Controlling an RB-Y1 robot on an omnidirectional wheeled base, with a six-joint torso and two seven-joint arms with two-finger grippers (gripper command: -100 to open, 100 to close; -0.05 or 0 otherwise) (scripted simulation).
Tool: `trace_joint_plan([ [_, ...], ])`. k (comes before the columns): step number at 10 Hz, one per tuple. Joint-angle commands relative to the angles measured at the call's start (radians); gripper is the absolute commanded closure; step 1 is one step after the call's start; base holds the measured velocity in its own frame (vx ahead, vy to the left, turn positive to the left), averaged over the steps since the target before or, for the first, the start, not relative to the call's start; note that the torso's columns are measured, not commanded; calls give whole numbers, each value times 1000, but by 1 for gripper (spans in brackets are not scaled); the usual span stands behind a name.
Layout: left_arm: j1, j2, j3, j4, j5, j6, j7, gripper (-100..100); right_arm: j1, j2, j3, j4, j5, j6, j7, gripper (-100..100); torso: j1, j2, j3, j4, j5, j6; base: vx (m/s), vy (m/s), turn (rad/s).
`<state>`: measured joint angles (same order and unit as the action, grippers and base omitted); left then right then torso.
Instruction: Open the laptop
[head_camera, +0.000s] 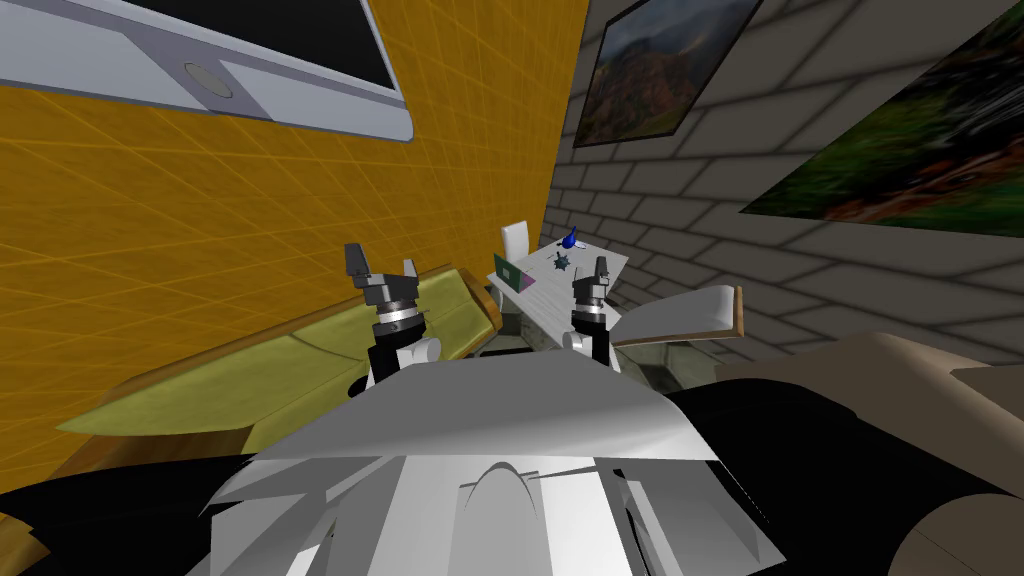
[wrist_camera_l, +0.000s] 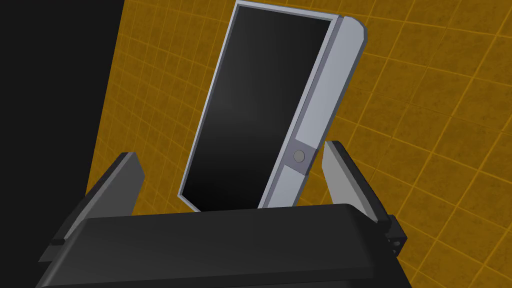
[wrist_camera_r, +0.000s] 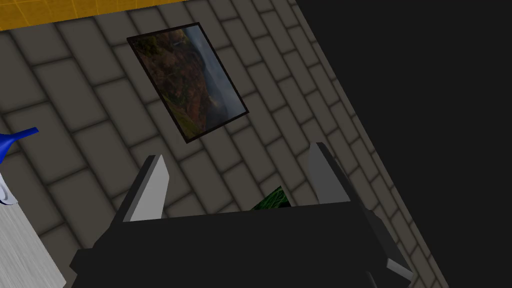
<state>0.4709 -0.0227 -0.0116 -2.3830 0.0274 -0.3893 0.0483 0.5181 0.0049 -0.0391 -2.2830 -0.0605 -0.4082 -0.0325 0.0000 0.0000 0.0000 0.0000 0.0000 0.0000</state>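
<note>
Seeing the laptop, a small green-faced slab at the white desk's left corner, just above centre frame, my left gripper to its left, right gripper to its right, both with fingers spread, empty.

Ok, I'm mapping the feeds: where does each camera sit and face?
Head view: on the head, facing down and forward at sofa and table; left gripper, right gripper show.
Left wrist view: on left hand, facing the wall screen; open fingers show.
Right wrist view: on right hand, facing the framed picture; open fingers show.
Shared: head view also has wall screen and framed picture.
</note>
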Motion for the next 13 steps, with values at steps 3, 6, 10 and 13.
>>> trace_joint_plan([
  [3, 0, 0, 0, 0, 0, 0, 0, 0, 0, 0, 0, 0, 0, 0, 0, 0, 0, 175, -351, 176, 0, 0, 0, 0, 0],
  [6, 0, 0, 0, 0, 0, 0, 0, 0, 0, 0, 0, 0, 0, 0, 0, 0, 0, 396, -792, 396, 0, 0, 0, 0, 0],
  [10, 0, 0, 0, 0, 0, 0, 0, 0, -7, -33, -5, 14, -17, 8, -10, -100, 0, 691, -1382, 691, 0, 0, -3, 6, 16],
  [13, 0, 0, 0, 0, 0, 0, 0, 0, -35, -105, -27, 68, -83, 38, -49, -100, 1, 738, -1474, 737, 0, 0, -28, 43, 123],
])
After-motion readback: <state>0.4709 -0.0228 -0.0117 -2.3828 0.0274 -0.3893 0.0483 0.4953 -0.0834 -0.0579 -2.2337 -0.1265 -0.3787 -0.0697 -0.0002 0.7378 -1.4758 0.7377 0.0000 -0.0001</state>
